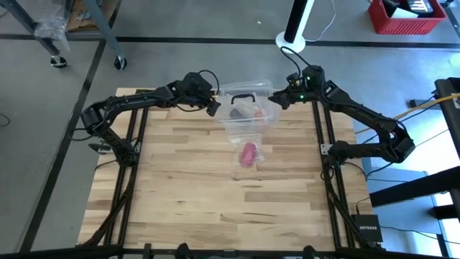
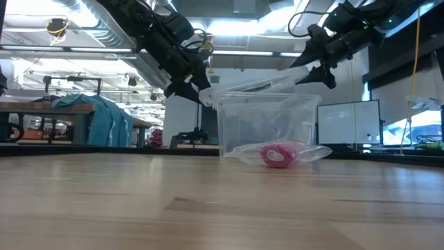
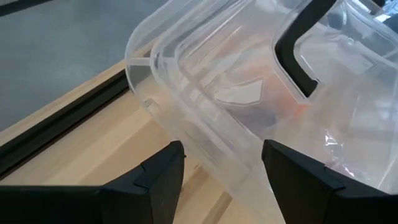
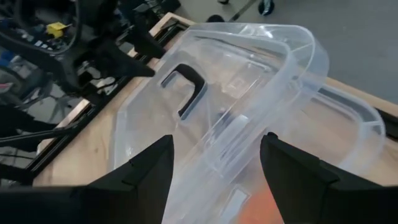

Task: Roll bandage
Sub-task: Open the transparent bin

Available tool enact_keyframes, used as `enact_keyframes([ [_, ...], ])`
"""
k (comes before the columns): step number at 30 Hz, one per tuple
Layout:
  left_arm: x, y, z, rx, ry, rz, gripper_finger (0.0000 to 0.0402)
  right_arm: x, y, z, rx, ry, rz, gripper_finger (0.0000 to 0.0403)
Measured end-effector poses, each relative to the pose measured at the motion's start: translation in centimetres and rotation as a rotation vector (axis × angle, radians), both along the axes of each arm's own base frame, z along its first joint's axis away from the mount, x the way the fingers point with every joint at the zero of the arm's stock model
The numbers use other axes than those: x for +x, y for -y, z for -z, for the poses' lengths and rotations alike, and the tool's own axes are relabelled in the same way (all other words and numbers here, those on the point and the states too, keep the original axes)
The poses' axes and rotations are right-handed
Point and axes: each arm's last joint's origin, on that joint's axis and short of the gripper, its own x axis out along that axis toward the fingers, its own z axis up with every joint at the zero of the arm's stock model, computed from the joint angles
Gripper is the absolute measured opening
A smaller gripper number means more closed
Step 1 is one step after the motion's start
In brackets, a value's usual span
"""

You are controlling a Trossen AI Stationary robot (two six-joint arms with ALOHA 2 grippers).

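Observation:
A small pink bandage (image 1: 248,153) roll (image 2: 277,154) lies on the wood inside a clear plastic bag (image 2: 309,151), just in front of a clear plastic box (image 2: 267,125) at the table's far middle. The box's clear lid (image 2: 257,86), with a black handle (image 4: 186,87), slants over the box, its right end higher. My right gripper (image 2: 316,66) is at that raised end. My left gripper (image 2: 201,94) is open at the lid's low left end, a finger on either side of the clear rim (image 3: 217,162); I cannot tell whether it touches. My right gripper has the rim at the lid's right end (image 4: 214,165) between its two fingers, one above and one below. It reaches in from the table's right side, slanting a little downward. That end is lifted clear of the box, and the lid slopes down toward the left. The fingers hide the exact touching spots.
The near half of the wooden table (image 1: 215,208) is bare. Black frame rails run along the table's left (image 1: 133,165) and right (image 1: 323,165) sides. The box stands close to the table's far edge.

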Motion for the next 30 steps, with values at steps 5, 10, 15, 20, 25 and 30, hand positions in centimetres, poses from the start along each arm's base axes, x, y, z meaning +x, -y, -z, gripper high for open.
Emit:
enact_keyframes([
  [5, 0.1, 0.3, 0.0, 0.020, -0.013, 0.019, 0.0210, 0.0, -0.1, 0.0, 0.020, 0.005, -0.025, 0.0237],
  [10, 0.4, 0.4, -0.2, 0.035, 0.011, 0.047, 0.0210, -0.4, -0.1, 0.9, 0.009, -0.114, 0.077, 0.0237],
  [15, 0.5, 0.6, -0.3, 0.043, 0.014, 0.046, 0.0210, 0.0, -0.2, 1.3, 0.005, -0.135, 0.055, 0.0237],
  [20, 0.4, 0.7, 0.0, 0.041, -0.016, 0.032, 0.0210, 1.0, -0.9, 0.8, -0.035, -0.099, 0.008, 0.0237],
  [25, 0.4, 0.7, 0.0, 0.055, -0.025, 0.040, 0.0210, 1.1, -1.0, 0.8, -0.049, -0.110, 0.020, 0.0237],
  [30, 0.4, 0.8, -0.2, 0.056, -0.015, 0.048, 0.0210, 1.0, -1.1, 1.0, -0.043, -0.130, 0.034, 0.0237],
])
